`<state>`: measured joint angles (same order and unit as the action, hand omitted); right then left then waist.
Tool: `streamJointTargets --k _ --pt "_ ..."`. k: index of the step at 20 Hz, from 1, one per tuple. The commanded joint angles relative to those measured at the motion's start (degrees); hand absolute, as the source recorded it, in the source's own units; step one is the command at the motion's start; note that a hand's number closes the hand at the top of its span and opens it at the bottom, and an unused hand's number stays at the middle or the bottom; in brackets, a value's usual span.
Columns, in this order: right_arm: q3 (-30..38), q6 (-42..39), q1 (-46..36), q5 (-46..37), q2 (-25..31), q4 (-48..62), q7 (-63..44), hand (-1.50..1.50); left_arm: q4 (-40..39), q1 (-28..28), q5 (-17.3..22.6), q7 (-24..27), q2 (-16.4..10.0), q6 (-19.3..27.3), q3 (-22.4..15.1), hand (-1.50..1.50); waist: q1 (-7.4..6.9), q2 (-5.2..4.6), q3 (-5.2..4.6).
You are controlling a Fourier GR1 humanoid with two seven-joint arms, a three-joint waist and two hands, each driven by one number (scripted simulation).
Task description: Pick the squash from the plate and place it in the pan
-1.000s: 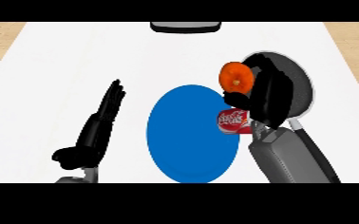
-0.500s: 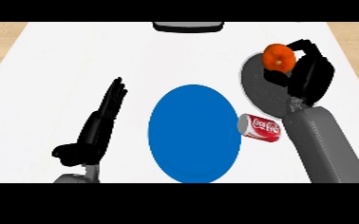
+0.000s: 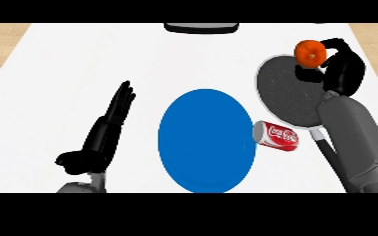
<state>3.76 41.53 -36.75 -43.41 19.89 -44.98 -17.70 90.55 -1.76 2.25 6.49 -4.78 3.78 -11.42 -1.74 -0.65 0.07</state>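
While the left hand (image 3: 107, 125) rests on the surface (image 3: 74, 60) with straight fingers, the right hand (image 3: 341, 72) has its fingers curled round the squash (image 3: 310, 52), over the pan's (image 3: 284, 92) far rim. Can (image 3: 276, 135) lies between plate (image 3: 207, 140) and pan.

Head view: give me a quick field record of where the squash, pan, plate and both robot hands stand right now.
squash: orange, held at the pan's far right rim; contact with the pan cannot be told
right robot hand: curled round the squash
pan: grey, right of the plate
plate: blue, no squash on it
can: red, on its side between plate and pan
left robot hand: open, resting at lower left
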Motion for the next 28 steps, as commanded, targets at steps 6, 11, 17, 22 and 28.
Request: streamJointTargets --k 6,11,17,22,28 --pt "5.74 -20.13 -7.89 12.31 -0.41 16.38 10.91 -1.5 -0.19 -1.31 -1.16 -0.52 0.68 0.15 -0.99 0.0 -1.33 -0.47 0.15" --pt "10.97 -13.04 -9.29 15.49 -0.53 19.84 23.18 -1.5 0.38 -3.52 -0.22 -3.37 0.17 -0.17 0.73 0.0 -0.38 -0.17 0.12" --pt "19.75 -13.55 -8.24 25.22 1.09 17.43 34.35 -1.5 -3.51 -2.21 -0.23 0.92 -0.36 -0.97 2.18 0.0 0.61 0.07 0.06" --pt "22.85 -22.33 -5.04 31.49 2.16 15.38 36.21 -1.5 -1.15 -0.72 -0.9 0.41 0.13 0.39 2.54 0.0 1.52 0.63 -0.04" --pt "24.23 -39.36 4.82 39.19 2.93 7.52 40.18 -1.5 0.3 0.08 1.63 -0.79 -2.01 -2.17 4.77 0.0 2.5 0.97 -0.08"
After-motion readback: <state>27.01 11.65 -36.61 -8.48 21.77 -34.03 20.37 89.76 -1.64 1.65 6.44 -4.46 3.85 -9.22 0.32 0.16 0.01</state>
